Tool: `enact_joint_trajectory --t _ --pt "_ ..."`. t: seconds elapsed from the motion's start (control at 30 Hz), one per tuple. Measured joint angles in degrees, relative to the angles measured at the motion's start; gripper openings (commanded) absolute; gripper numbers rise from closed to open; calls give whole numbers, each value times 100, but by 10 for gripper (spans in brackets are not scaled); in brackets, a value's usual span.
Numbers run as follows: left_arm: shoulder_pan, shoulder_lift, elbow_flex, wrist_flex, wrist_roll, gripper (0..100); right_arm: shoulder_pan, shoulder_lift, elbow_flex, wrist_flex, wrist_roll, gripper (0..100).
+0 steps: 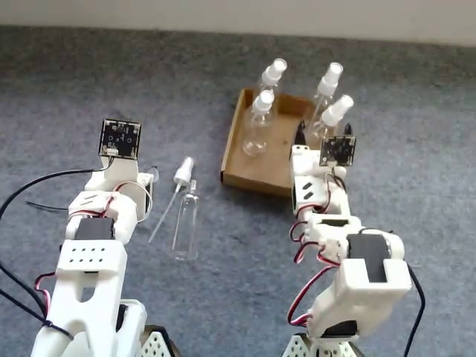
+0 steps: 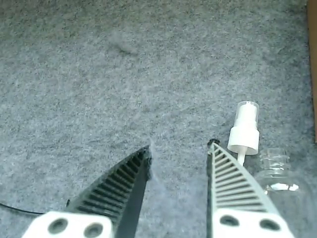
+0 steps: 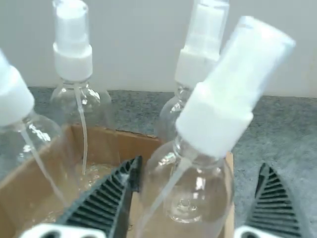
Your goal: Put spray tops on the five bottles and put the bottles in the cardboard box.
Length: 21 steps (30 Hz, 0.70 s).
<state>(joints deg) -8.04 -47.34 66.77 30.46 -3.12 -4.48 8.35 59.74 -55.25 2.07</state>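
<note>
- Closest to the lens, the left hand point(image 2: 179, 148) is seen part open and holding nothing. It hangs over the grey table point(image 2: 99, 74), with one finger just beside the loose spray top point(image 2: 244, 131).
- That spray top lies flat with its thin dip tube trailing. Next to it the uncapped bottle point(image 1: 186, 219) lies on its side, a short gap from the cardboard box point(image 1: 234, 141).
- The right hand point(image 3: 197, 171) is held wide open on either side of the tilted-top bottle point(image 3: 188, 203) at the box's near corner. No contact by either finger can be made out.
- Three further capped bottles point(image 1: 257, 130) stand at the box.
- The uncapped bottle is judged light, stiff and smooth, and likely to roll. It is best taken across the middle of its body.
- The spray top is judged small and light. It should be held by its collar, never by the tube, which would likely bend.
- In the left wrist view the uncapped bottle is cut off below its neck.
- Whether the two far bottles stand inside the box or behind its far wall cannot be told. Nor can it be told whether the tilted top is screwed fully home.
</note>
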Motion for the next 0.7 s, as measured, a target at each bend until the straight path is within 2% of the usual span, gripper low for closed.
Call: enact_joint_trajectory --t 0.5,0.7 --pt "0 0 0 0 0 174 0 -1785 0 1688 0 298" --pt "0 0 0 0 0 174 0 -2787 -290 2963 0 298"
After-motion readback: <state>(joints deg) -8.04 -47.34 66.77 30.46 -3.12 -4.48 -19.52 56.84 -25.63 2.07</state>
